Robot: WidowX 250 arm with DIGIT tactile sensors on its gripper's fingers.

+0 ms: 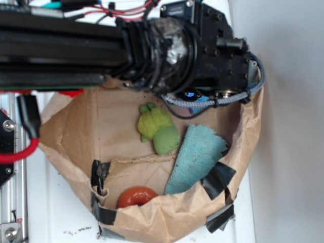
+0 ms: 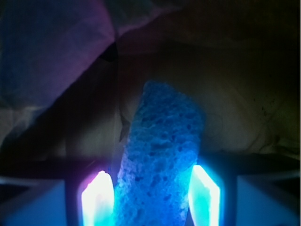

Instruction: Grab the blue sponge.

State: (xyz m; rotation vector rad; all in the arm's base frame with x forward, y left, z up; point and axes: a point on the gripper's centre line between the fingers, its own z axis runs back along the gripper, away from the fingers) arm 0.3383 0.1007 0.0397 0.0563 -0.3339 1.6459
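Grasp step: gripper [image 2: 150,197] jaws straddle the sponge [image 2: 162,160], apparently touching both sides; next, confirm squeeze and lift.

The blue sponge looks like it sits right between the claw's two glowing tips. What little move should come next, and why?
Probably shut the claw. In the wrist view the blue sponge already lies between both tips, which flank its sides, so squeezing should grip it. Whether they already press it, I cannot tell.

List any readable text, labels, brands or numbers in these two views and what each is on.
None can be read. The gripper, blue sponge, green plush toy, teal cloth, orange ring and paper bag show no print; black tape patches are blank.
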